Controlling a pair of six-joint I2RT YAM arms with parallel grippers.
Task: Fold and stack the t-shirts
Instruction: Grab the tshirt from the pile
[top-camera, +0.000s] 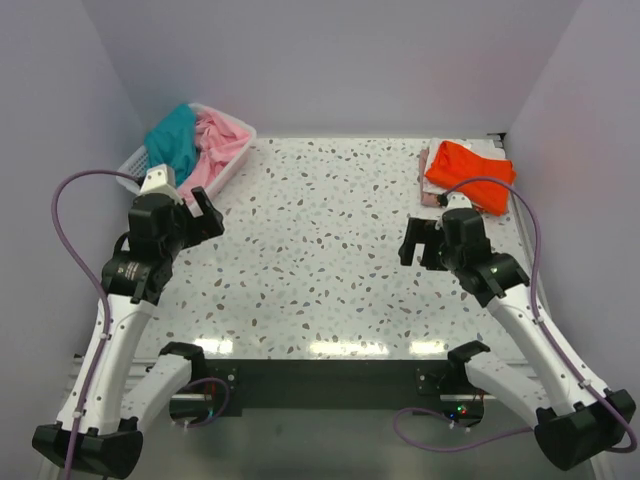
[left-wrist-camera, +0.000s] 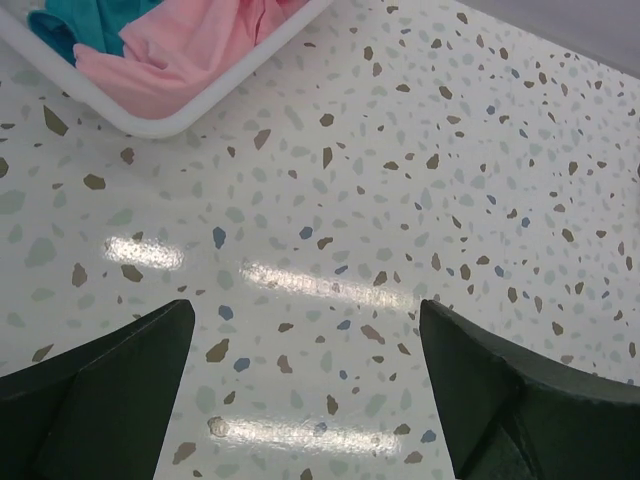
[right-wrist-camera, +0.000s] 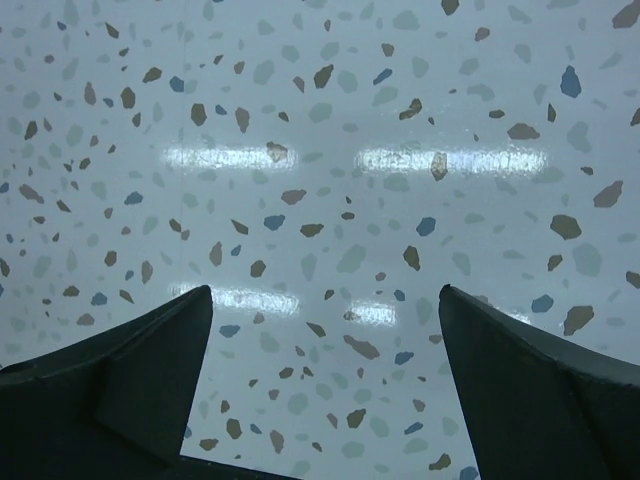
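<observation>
A teal t-shirt (top-camera: 173, 139) and a light pink t-shirt (top-camera: 215, 143) lie crumpled in the white lattice basket (top-camera: 132, 162) at the back left. The pink shirt (left-wrist-camera: 190, 50) and a bit of the teal one (left-wrist-camera: 80, 20) also show in the left wrist view. A bright orange t-shirt (top-camera: 468, 171) lies folded at the back right, on top of a pinkish folded cloth (top-camera: 426, 170). My left gripper (top-camera: 200, 213) hovers open just in front of the basket, holding nothing. My right gripper (top-camera: 418, 241) hangs open and empty over bare table, in front of the orange shirt.
The speckled terrazzo tabletop (top-camera: 320, 260) spreads between the arms. The basket rim (left-wrist-camera: 150, 125) crosses the upper left of the left wrist view. Pale walls close in the back and both sides.
</observation>
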